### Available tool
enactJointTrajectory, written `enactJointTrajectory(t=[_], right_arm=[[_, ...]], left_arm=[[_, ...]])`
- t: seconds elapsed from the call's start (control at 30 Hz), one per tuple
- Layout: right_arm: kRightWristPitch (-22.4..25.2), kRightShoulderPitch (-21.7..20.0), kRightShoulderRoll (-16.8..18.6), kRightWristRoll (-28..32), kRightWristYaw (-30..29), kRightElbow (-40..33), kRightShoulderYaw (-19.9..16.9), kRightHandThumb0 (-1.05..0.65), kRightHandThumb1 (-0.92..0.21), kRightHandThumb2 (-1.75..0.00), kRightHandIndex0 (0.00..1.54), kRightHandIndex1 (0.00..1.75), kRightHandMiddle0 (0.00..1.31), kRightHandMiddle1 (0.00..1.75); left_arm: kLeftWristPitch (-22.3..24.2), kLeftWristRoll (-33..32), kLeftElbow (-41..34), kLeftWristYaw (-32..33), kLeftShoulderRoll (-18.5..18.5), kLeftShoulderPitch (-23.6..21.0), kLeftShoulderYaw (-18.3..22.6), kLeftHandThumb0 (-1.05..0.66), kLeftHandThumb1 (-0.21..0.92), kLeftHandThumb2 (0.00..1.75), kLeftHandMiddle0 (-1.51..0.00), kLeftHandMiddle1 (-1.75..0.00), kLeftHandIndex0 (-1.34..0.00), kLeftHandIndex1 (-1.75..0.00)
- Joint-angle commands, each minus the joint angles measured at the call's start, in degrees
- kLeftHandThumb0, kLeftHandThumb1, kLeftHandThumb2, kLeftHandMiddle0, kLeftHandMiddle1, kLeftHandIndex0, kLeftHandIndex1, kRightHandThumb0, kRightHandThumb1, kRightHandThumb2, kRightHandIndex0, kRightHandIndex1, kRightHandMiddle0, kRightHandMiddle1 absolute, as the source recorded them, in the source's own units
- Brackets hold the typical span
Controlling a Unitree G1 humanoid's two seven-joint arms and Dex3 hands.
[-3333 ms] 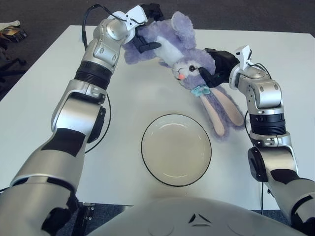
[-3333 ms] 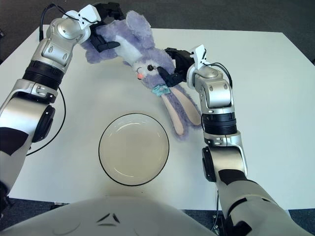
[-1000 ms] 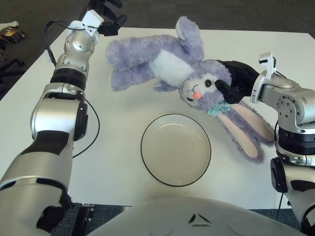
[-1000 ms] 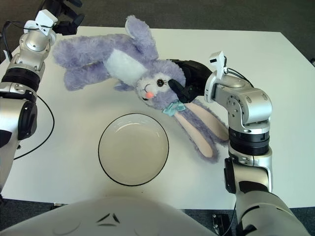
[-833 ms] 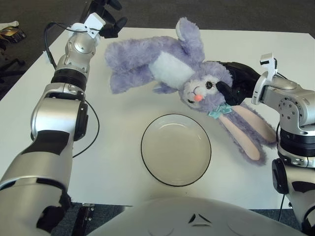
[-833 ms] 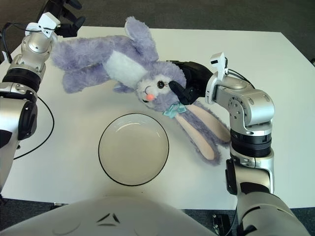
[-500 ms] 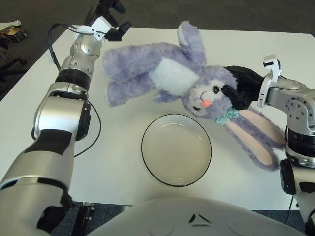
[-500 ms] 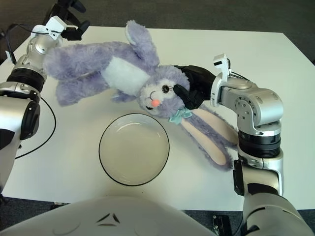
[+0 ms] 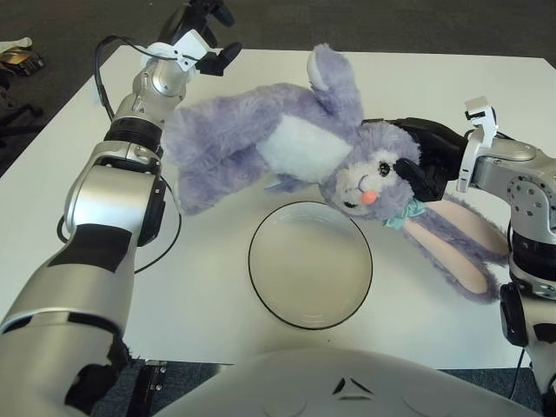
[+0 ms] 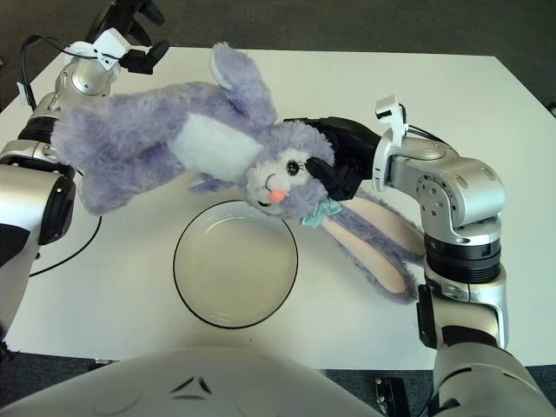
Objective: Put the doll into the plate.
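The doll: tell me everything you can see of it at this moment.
The doll is a plush lilac rabbit with a white belly, pink nose, teal bow and long pink-lined ears. It stretches across the white table, legs to the robot's left, head just over the far rim of the plate, ears trailing right. The right robot hand grips its head; the left robot hand, open, shows beyond its legs.

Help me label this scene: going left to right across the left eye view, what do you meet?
Robot's left hand → fluffy purple plush rabbit doll → robot's black right hand, gripping the doll's head. The round white plate lies below the doll.
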Motion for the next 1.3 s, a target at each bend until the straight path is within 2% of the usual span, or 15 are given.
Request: enactJointTrajectory(t=[0.0, 0.23, 0.37, 0.7, 0.97, 1.27], right_arm=[[-2.2, 1.0, -1.5, 0.4, 0.7, -1.8, 0.6, 0.00, 0.07, -1.75, 0.91, 1.75, 0.69, 1.71], [-4.8, 3.4, -4.0, -0.3, 1.4, -3.7, 1.9, 0.00, 0.06, -1.75, 0.90, 1.74, 0.67, 1.74], [-4.7, 4.2, -5.0, 0.3, 1.7, -4.0, 2.5, 0.00, 0.08, -1.75, 0.92, 1.70, 0.68, 1.75], [-8.4, 6.3, -6.0, 1.2, 5.8, -3.5, 3.3, 0.00, 0.07, -1.75, 0.91, 1.72, 0.68, 1.73], [-11.4, 7.8, -7.2, -1.5, 5.0, -4.9, 4.4, 0.00, 0.12, -1.73, 0.92, 1.75, 0.82, 1.53], [-13.0, 8.8, -7.8, -3.0, 4.1, -5.9, 5.1, -0.01, 0.06, -1.62, 0.85, 1.75, 0.87, 1.39]], left_arm=[[-1.0, 0.6, 0.7, 0.4, -0.3, -1.3, -0.6, 0.00, 0.56, 0.99, -0.37, -1.68, -0.35, -1.69], [-2.2, 1.4, 0.5, 1.9, -0.7, -1.3, -1.3, -0.01, 0.54, 1.02, -0.38, -1.69, -0.36, -1.70], [-2.5, 1.8, 0.4, 2.7, -0.8, -1.3, -1.6, -0.01, 0.54, 1.03, -0.38, -1.70, -0.36, -1.71], [-2.9, 2.2, 0.1, 3.5, -1.2, -1.3, -2.1, -0.01, 0.55, 1.02, -0.37, -1.70, -0.35, -1.71], [-2.8, 2.3, 0.1, 4.2, -1.5, -1.4, -2.2, -0.01, 0.55, 1.02, -0.36, -1.70, -0.34, -1.71], [-2.8, 2.1, 0.1, 4.1, -1.7, -1.3, -2.1, -0.01, 0.54, 1.02, -0.37, -1.70, -0.35, -1.71]])
